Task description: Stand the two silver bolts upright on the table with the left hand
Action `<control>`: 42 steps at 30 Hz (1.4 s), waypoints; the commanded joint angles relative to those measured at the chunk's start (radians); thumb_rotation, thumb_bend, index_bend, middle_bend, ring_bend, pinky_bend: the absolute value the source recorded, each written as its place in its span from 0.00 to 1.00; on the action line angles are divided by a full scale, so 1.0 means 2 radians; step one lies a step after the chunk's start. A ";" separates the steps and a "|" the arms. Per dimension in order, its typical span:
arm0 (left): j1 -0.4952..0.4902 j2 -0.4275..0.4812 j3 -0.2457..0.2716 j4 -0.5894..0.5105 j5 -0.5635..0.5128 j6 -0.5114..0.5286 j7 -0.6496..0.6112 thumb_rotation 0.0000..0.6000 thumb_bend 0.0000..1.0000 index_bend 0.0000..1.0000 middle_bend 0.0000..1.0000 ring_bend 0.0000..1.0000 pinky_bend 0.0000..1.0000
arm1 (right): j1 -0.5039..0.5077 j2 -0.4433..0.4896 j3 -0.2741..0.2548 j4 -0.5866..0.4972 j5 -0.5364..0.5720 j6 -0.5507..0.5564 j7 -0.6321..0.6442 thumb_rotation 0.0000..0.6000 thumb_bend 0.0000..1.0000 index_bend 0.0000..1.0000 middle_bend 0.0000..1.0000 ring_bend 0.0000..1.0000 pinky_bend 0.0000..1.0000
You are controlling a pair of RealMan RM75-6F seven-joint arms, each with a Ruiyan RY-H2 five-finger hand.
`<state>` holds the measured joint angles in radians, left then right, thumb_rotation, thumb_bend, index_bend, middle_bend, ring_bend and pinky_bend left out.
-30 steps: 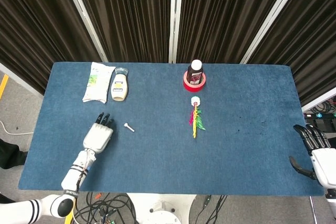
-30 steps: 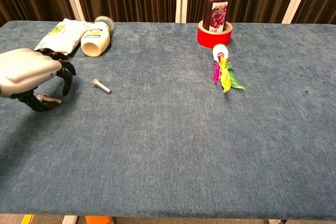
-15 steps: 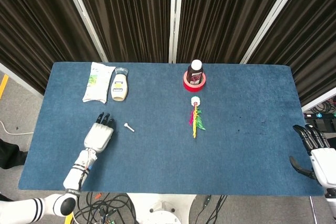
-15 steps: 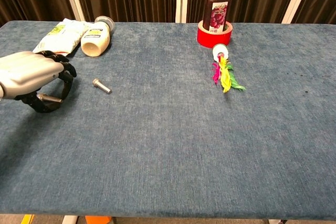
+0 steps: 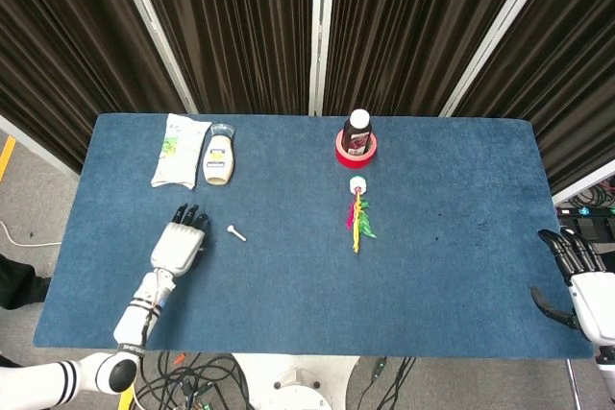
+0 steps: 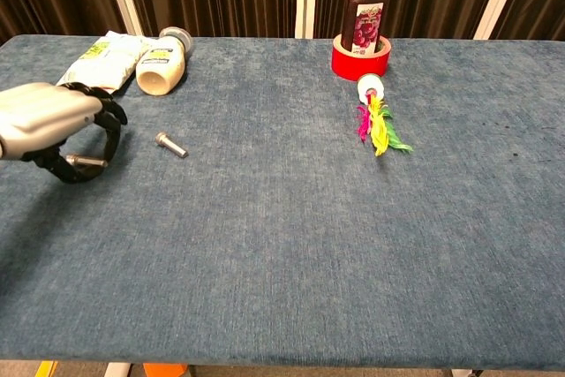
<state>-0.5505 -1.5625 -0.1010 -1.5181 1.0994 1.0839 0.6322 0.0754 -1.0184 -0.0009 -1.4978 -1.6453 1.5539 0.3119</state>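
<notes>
The left hand (image 6: 53, 125) hung low over the table (image 6: 291, 245), with its fingers curled round like a hook. Between the thumb and the fingertips it pinched a short silver rod. I think that was one of the two bolts, the held bolt (image 6: 86, 162). It lay almost flat in the pinch, with one end poking out past the fingertips. The hand probably held it by the tips so that it could turn the bolt and set it down on its flat head.

The loose bolt (image 6: 171, 145) lay on its side on the cloth, near the fingertips but not touching them, on the side away from the wrist. It lay where the fingers could get to it next. Neither bolt was standing up yet.

The right hand (image 5: 581, 280) waited at the far edge of the table, a long way from both bolts. Its fingers were spread and it held nothing. The job is for the left hand, so I think the right one was just keeping out of the way.

Next to the picture from a second before, the left hand sat a little higher in the chest view. The held bolt had tipped to lie more level. The loose bolt had not moved, and the right hand had not moved either.
</notes>
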 commanded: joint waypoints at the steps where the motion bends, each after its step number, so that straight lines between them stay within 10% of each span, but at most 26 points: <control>1: 0.008 0.016 -0.012 -0.013 0.012 -0.001 -0.070 1.00 0.41 0.54 0.18 0.03 0.00 | 0.000 0.000 0.000 0.000 0.000 0.000 0.000 1.00 0.25 0.04 0.10 0.00 0.00; 17: 0.025 0.018 -0.032 0.033 0.028 -0.031 -0.291 1.00 0.40 0.54 0.19 0.03 0.00 | 0.000 0.001 0.000 -0.002 0.001 -0.003 -0.001 1.00 0.25 0.04 0.10 0.00 0.00; 42: 0.029 0.026 -0.020 0.041 0.050 -0.019 -0.290 1.00 0.39 0.51 0.19 0.03 0.00 | -0.002 0.004 0.001 -0.007 0.002 -0.002 -0.006 1.00 0.25 0.04 0.10 0.00 0.00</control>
<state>-0.4917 -1.5116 -0.1414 -1.4368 1.2004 1.0471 0.0516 0.0706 -1.0105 0.0003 -1.5129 -1.6419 1.5506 0.2993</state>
